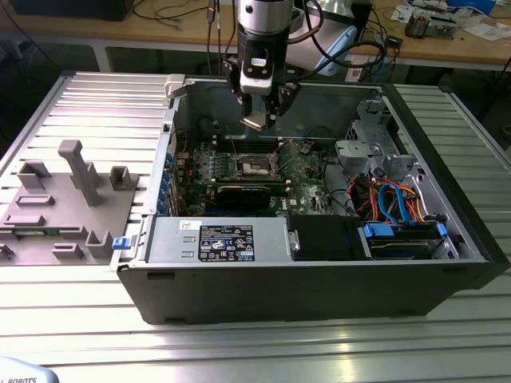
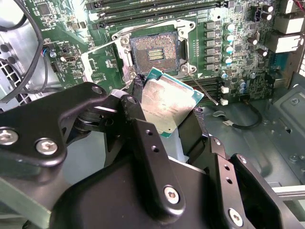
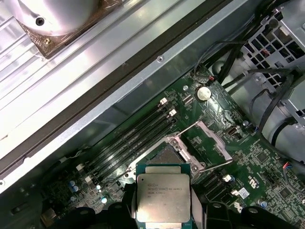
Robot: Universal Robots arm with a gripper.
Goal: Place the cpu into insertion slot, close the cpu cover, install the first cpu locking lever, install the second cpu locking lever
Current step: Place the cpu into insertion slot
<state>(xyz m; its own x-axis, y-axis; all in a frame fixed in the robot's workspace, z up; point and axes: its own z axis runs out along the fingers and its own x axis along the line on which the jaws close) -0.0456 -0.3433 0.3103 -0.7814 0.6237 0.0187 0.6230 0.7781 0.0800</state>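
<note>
Cpu (image 3: 163,196) hangs in claw (image 2: 167,105) above insertion slot (image 2: 155,50).

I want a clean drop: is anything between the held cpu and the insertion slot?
Nothing visible does. The claw holds the cpu above the insertion slot, whose centre lies bare; the cpu cover stands open beside it.
</note>
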